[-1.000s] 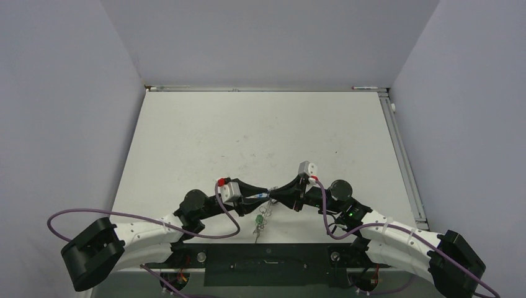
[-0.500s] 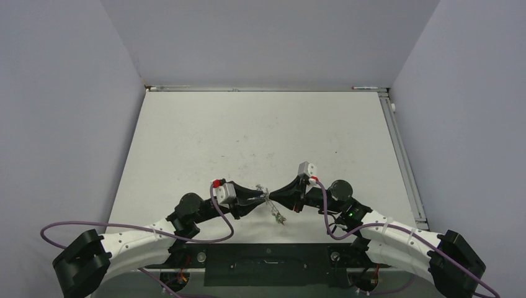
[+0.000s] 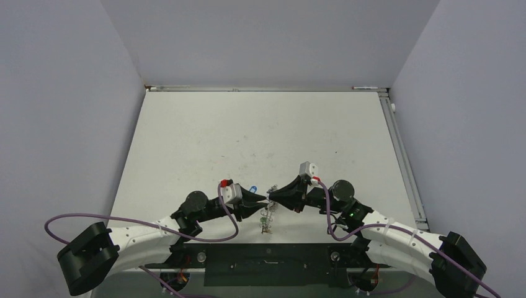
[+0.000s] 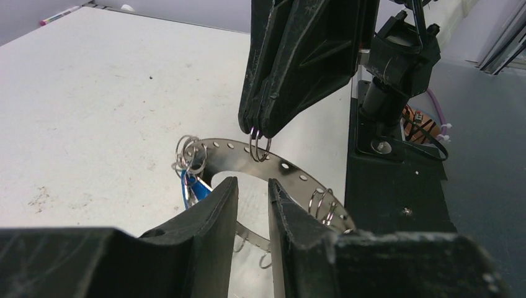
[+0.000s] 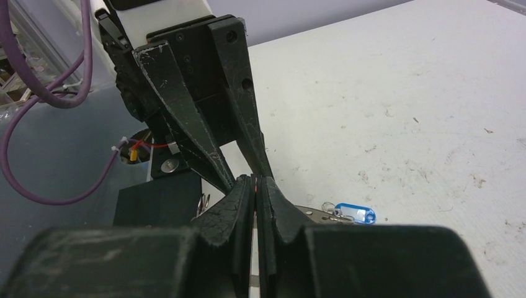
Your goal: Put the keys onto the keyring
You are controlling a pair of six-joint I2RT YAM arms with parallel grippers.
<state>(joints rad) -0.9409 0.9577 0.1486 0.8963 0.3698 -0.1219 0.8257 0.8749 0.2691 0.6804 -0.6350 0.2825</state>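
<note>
From above, the left gripper (image 3: 264, 201) and right gripper (image 3: 273, 197) meet tip to tip over the near middle of the worktop (image 3: 248, 136). A blue tag (image 3: 253, 189) sits just beyond the left one. A green tag (image 3: 263, 218) and keys (image 3: 267, 228) lie just nearer (too small to read further).

The left wrist view shows the keyring (image 4: 291, 171), a flat grey band punched with holes, curving from a bunch of wire rings beside the blue tag round to the right. The right gripper reaches in from above, clamped on a split ring (image 4: 259, 149) threaded through the band. The left fingers (image 4: 217, 211) stand a narrow gap apart with the band's near edge between them (clamped or not, it cannot be told).

In the right wrist view the right gripper's fingers press together, hiding the pinched ring. The left gripper points down at them, blocking the view behind. The blue tag lies to the right.
</note>
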